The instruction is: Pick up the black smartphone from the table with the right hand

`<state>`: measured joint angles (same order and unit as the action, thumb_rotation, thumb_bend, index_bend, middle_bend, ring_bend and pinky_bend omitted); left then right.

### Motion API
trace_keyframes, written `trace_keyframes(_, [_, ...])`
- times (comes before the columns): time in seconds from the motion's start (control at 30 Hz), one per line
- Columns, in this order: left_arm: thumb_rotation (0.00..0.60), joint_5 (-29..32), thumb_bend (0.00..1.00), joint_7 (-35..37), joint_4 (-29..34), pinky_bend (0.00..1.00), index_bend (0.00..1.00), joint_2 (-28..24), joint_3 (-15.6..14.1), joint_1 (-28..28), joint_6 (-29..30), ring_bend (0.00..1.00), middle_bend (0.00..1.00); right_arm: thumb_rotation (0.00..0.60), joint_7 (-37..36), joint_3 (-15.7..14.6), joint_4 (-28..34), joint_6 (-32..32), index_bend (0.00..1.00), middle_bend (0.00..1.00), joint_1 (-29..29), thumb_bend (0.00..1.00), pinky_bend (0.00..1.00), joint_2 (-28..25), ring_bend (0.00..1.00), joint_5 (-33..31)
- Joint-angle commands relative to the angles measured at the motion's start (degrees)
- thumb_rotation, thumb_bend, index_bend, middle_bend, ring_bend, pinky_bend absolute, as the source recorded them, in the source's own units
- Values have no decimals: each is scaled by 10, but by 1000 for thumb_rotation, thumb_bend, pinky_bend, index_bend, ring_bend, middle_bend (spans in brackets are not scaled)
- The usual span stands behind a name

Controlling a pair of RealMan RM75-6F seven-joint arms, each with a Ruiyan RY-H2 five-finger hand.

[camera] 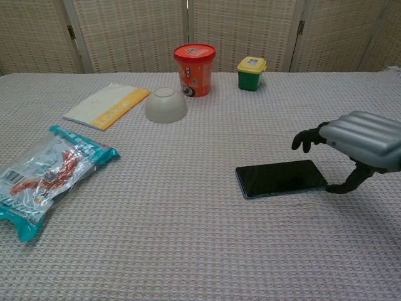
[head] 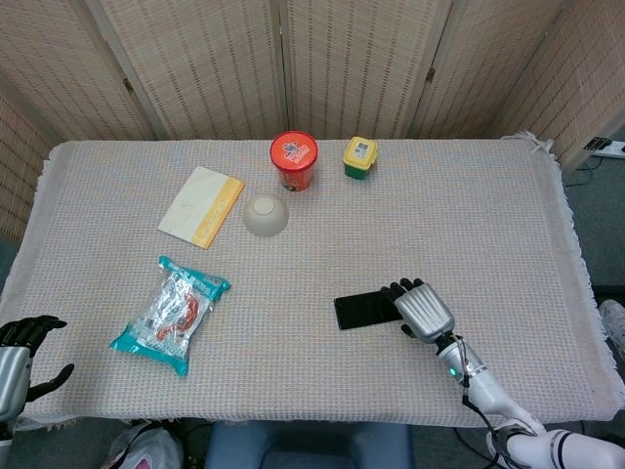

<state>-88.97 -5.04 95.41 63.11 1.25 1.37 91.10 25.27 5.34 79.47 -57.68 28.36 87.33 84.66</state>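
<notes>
**A:** Status on my side: 1 black phone (camera: 281, 178) flat on the table (head: 469, 215), screen up, a little in front of the middle, right of centre. My right hand (camera: 360, 143) is over its right end, fingers spread, nothing held. Chest view has the thumb tip down at the phone's right edge; can't tell if it's actually touching. The other fingers (camera: 305, 138) hover above the phone's far side.

**B:** Head view agrees?

**A:** Yes. The hand covers the phone's right end there, fingers reaching across it. Phone is not lifted.

**B:** Left hand?

**A:** Left hand (head: 20, 354) is at the front-left corner, above the table, only in head view. Fingers apart, holding nothing.

**B:** Count of what else is out?

**A:** 5 other items, 1 of each:
- 1 red cup (head: 294, 161) with lid, back centre, upright
- 1 yellow-lidded green jar (head: 359, 157) just right of the cup, apart from it
- 1 pale bowl (head: 266, 214) upside down, in front of the cup, slightly left
- 1 white and yellow booklet (head: 201, 205) left of the bowl, lying at an angle
- 1 teal-edged snack bag (head: 171, 313) front left, flat

All 5 are well apart from the phone.
</notes>
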Motion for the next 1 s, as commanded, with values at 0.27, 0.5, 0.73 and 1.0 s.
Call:
trace_keyframes(0.27, [600,6,198,8,-8,257,331,-1,0,-5,0,264,312,600,7,2,-43,36,278,312,38,82,432,44,276,-22])
trace_keyframes(0.5, [600,9,198,13,-14,257,331,0,0,-7,-1,264,312,600,9,-4,-45,38,291,322,46,81,432,47,276,-28])
trace_keyframes(0.73, [600,11,198,18,-19,257,331,1,1,-7,-4,264,312,600,21,-6,-50,47,317,340,55,85,432,51,276,-40])
trace_keyframes(1.0, [600,13,198,21,-23,257,331,3,3,-7,-4,264,312,600,27,-6,-51,53,337,351,65,157,432,52,276,-52])
